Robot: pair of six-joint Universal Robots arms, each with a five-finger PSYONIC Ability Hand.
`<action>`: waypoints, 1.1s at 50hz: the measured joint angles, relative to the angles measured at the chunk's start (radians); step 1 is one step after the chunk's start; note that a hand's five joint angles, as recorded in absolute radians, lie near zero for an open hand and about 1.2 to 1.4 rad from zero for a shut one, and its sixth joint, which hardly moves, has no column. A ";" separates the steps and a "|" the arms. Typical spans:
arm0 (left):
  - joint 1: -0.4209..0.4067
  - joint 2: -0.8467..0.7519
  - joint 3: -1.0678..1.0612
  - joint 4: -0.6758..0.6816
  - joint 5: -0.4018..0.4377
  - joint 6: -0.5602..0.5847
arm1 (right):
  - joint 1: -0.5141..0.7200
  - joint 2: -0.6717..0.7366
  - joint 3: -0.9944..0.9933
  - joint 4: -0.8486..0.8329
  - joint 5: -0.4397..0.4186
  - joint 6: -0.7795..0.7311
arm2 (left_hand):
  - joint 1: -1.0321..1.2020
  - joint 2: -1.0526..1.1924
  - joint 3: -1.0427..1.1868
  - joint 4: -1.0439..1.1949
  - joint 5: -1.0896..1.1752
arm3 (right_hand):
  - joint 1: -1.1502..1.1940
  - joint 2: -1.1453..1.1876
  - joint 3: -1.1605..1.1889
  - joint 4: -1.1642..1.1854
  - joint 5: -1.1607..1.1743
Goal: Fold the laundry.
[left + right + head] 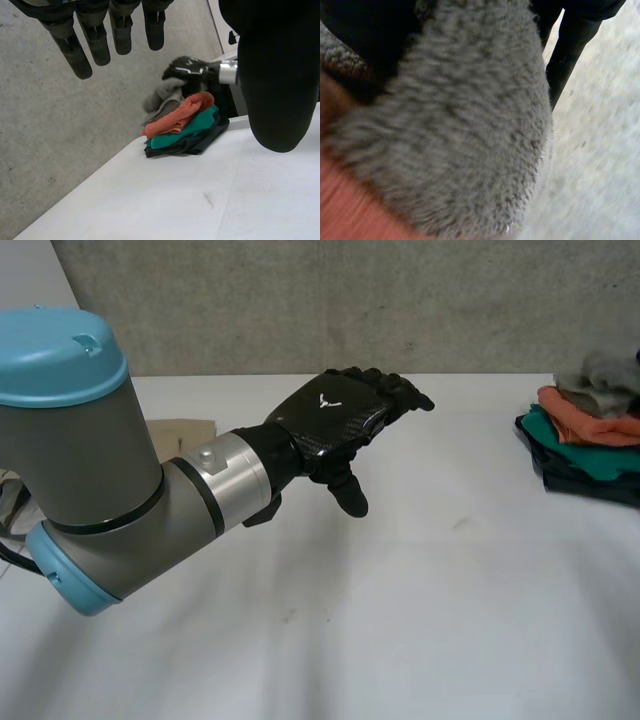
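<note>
Left wrist view shows left hand spread, right hand on grey cloth, grip unclear.

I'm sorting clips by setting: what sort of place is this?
Probably a robot lab test bench: a plain white table against a bare grey concrete wall, with a stack of grey, orange and green cloths.

- The white bench is bare across its middle and near side, giving a hand wide room.
- The left hand hangs above the middle and bars a straight crossing.
- A stack of folded cloths fills the far right corner, with the right hand on top.
- A concrete wall closes the far edge.
</note>
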 measured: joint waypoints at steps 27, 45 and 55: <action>-0.018 0.025 -0.003 0.022 0.001 -0.004 | -0.121 -0.354 0.234 0.399 -0.011 0.034 | 0.000 0.000 0.000 0.000 0.000 | -0.792 -0.930 -0.950 -0.977 -0.856; 0.009 0.114 -0.001 0.073 -0.039 -0.052 | -0.090 -0.658 0.240 0.548 0.383 -0.280 | 0.000 0.000 0.000 -0.001 0.000 | -0.792 -0.930 -0.950 -0.977 -0.856; 0.282 0.184 -0.043 0.096 -0.307 0.010 | 0.159 -0.894 0.657 0.273 0.115 -0.215 | 0.000 -0.002 -0.002 -0.004 -0.003 | -0.792 -0.931 -0.950 -0.977 -0.856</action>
